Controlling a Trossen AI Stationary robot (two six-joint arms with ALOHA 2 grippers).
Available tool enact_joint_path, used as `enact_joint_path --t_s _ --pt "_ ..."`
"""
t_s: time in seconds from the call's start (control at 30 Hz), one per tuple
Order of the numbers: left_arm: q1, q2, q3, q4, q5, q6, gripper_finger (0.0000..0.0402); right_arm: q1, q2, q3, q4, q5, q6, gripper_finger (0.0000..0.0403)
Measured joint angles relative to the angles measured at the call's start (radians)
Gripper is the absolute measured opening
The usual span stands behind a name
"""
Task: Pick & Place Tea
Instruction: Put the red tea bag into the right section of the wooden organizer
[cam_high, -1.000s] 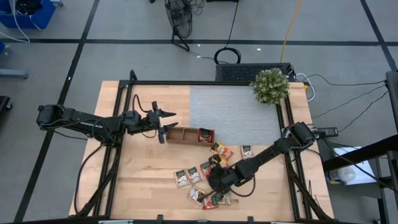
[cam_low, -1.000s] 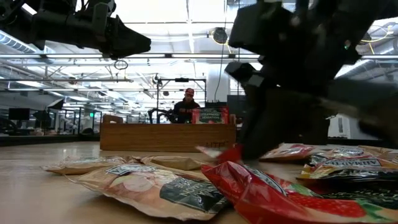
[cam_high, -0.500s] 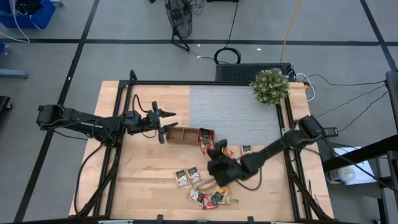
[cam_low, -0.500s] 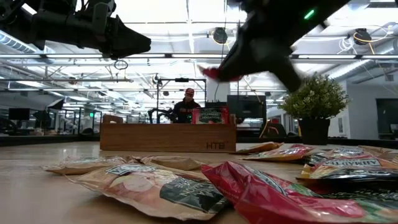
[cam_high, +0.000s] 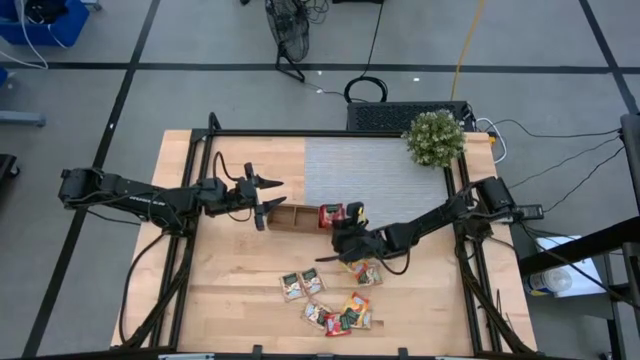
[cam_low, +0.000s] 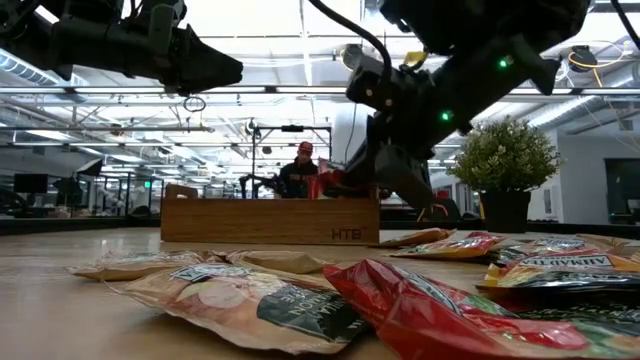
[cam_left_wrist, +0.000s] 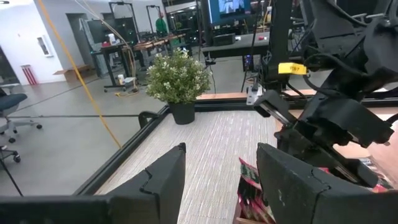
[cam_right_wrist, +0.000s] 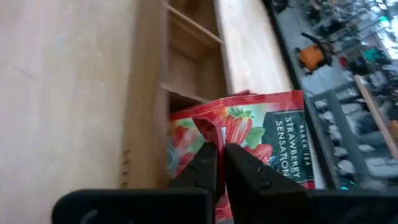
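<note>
Right gripper (cam_right_wrist: 219, 163) pinches red sachet (cam_right_wrist: 205, 134) above wooden tray (cam_high: 298, 218), right-end compartment, red sachets (cam_high: 331, 213) inside. Loose sachets (cam_high: 330, 300) on table (cam_high: 235, 290). Left gripper (cam_high: 268, 197) spread, hovers beside tray's left end.

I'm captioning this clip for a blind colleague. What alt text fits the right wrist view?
The right gripper, shut on a red strawberry tea sachet, holds it over the end compartment of a wooden tray, where another red sachet already sits. The tray's other compartments look empty.
</note>
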Motion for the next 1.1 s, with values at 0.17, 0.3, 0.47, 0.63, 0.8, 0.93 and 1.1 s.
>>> enact_joint_path --t_s 0.17,0.3,0.47,0.63,0.8,0.93,1.1 --pt "0.0 0.0 0.0 0.0 0.0 0.0 0.02 0.0 0.0 -0.003 0.002 -0.026 0.001 0.0044" --pt "0.0 0.0 0.0 0.0 0.0 0.0 0.02 0.0 0.0 -0.003 0.005 -0.023 0.001 0.0077" --pt "0.0 0.0 0.0 0.0 0.0 0.0 0.02 -0.007 0.0 -0.003 0.011 -0.023 0.003 0.0115" --pt "0.0 0.0 0.0 0.0 0.0 0.0 0.02 0.001 0.0 -0.004 0.08 -0.022 -0.024 0.0134" --pt "0.0 0.0 0.0 0.0 0.0 0.0 0.02 0.002 0.0 -0.004 0.109 -0.022 -0.043 0.0136" --pt "0.0 0.0 0.0 0.0 0.0 0.0 0.02 -0.005 0.0 -0.004 0.098 -0.022 -0.044 0.0136" --pt "0.0 0.0 0.0 0.0 0.0 0.0 0.02 -0.009 0.0 -0.004 0.101 -0.023 -0.064 0.0136"
